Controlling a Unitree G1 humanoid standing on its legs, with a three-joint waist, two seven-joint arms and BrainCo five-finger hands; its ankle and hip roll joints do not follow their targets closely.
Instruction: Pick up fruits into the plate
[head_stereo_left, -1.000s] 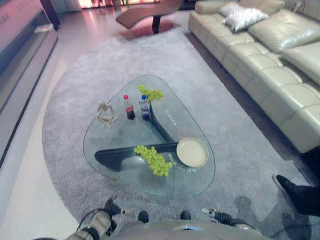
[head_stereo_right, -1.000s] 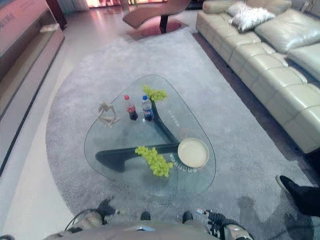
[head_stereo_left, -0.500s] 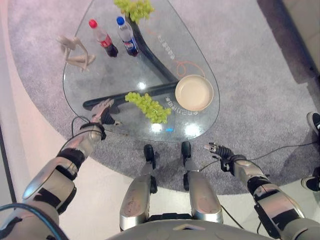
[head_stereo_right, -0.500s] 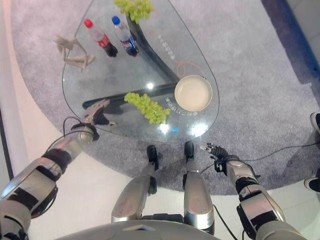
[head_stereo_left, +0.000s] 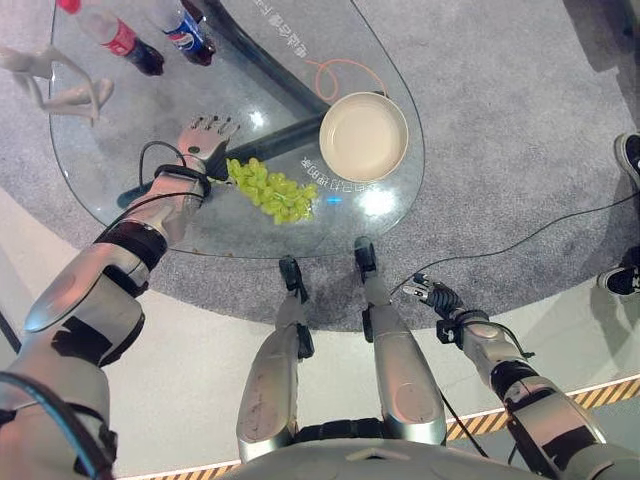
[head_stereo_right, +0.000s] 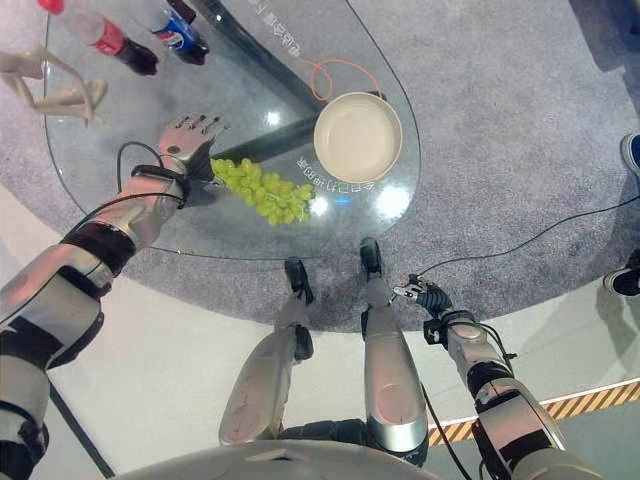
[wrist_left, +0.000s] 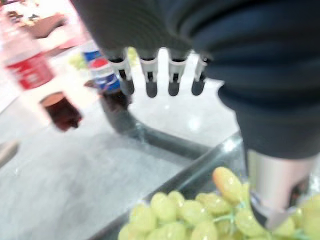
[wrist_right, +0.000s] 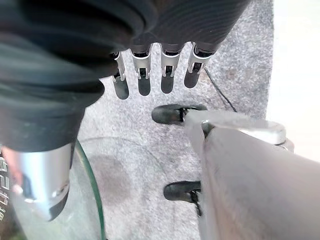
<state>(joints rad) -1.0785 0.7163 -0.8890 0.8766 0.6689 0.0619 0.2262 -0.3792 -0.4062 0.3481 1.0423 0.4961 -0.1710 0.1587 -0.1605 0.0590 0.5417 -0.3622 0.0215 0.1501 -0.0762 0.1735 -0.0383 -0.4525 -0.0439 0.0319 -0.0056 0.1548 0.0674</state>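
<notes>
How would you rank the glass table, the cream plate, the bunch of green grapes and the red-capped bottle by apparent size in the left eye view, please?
1. Glass table, by far the largest.
2. Cream plate.
3. Bunch of green grapes, close to the plate in spread, so this order is unsure.
4. Red-capped bottle, smallest, though cut off by the picture's edge.

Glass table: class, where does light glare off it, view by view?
Left eye view: bright spots on the glass table between plate and near edge, another beyond the grapes. Left wrist view: one past the left robot hand.

head cameras looking steeply down on glass table (head_stereo_left: 120, 215), wrist cameras close
</notes>
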